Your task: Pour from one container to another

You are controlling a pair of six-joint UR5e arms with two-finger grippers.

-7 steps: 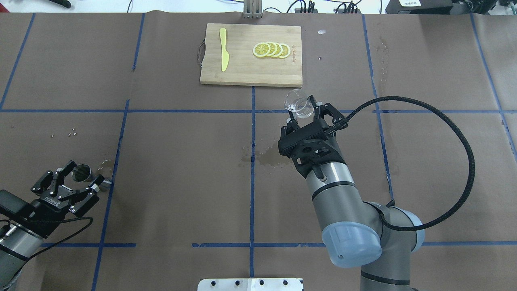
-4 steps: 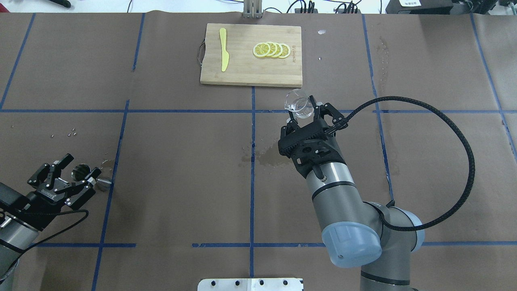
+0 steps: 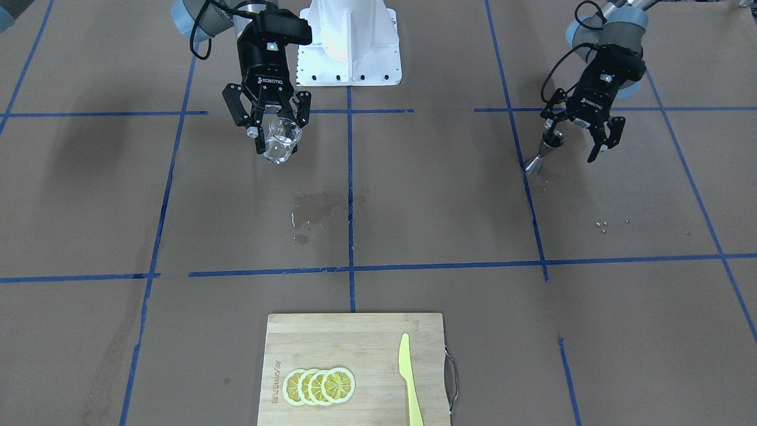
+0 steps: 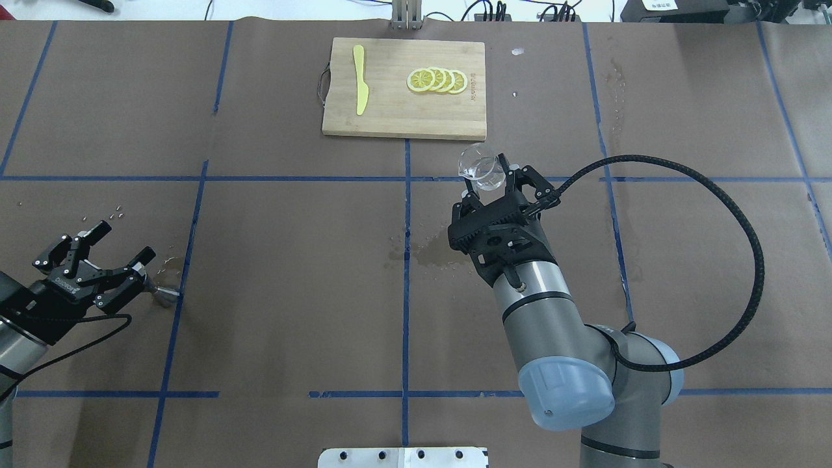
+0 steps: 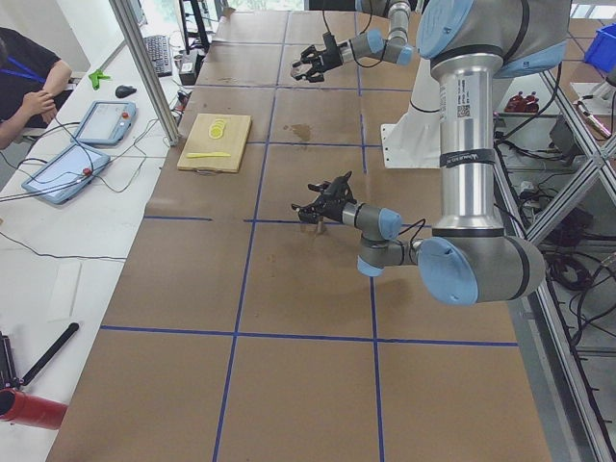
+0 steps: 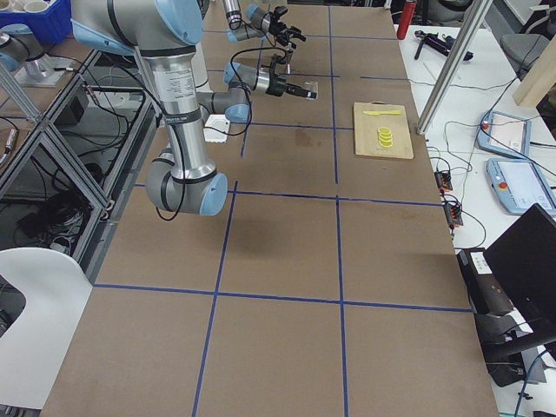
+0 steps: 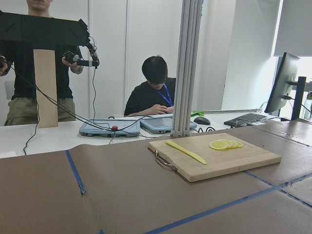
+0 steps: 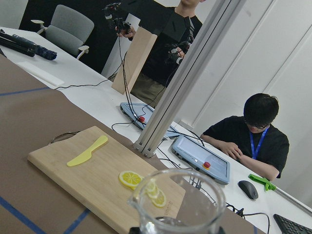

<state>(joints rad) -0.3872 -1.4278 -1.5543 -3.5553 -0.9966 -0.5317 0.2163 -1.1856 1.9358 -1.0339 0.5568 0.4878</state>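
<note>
Since a second ago the left gripper (image 4: 123,242) is rising and moving toward the table's far edge, jaws spread wide and holding nothing. It is coming off the metal jigger (image 4: 167,297), which is standing near the left edge just beside one finger. The right gripper (image 4: 497,179) is clamping the clear glass beaker (image 4: 480,170), holding it tilted above the table's middle, short of the cutting board (image 4: 403,110) at the far edge.

The brown-papered table (image 4: 292,260) (gridded in blue tape (image 4: 405,325)) stands beside a white desk (image 5: 67,260).
</note>
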